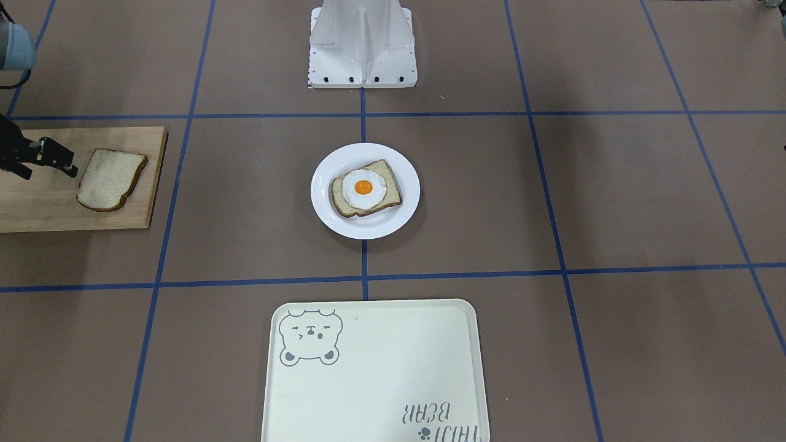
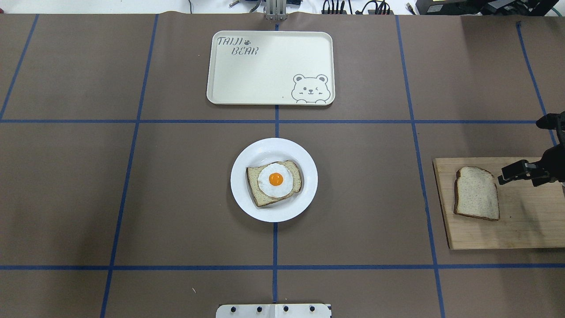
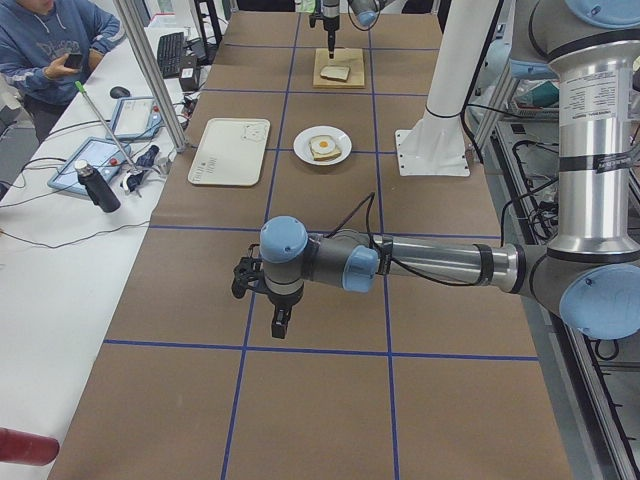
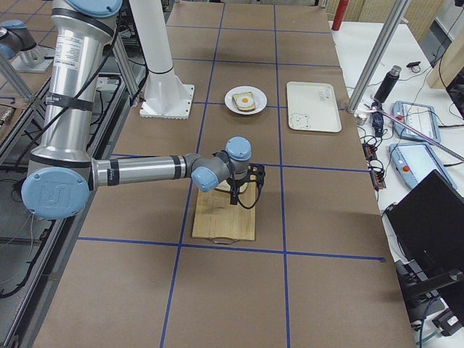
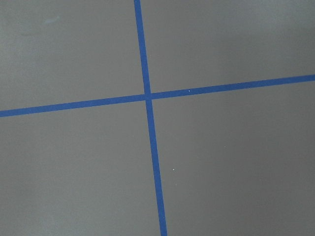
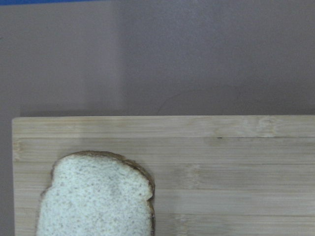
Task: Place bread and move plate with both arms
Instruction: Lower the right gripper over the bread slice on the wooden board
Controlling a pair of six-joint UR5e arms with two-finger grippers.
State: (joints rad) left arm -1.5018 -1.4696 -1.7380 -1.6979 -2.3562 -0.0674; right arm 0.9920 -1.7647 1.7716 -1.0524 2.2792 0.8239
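Observation:
The plain bread slice (image 1: 110,179) lies on a wooden cutting board (image 1: 37,209) at the robot's right end of the table; it also shows in the overhead view (image 2: 477,193) and the right wrist view (image 6: 96,199). My right gripper (image 1: 46,161) hovers over the board just beside the slice (image 2: 527,172), apart from it, and looks open and empty. The white plate (image 1: 368,227) sits at the table's centre (image 2: 273,212). My left gripper (image 3: 280,325) hangs over bare table far from the plate; I cannot tell if it is open.
A bread slice with a fried egg (image 2: 274,181) lies on the plate. The cream bear-print tray (image 2: 269,66) lies beyond the plate, on the operators' side. The white robot base (image 1: 362,43) stands behind the plate. Blue tape lines cross the brown table.

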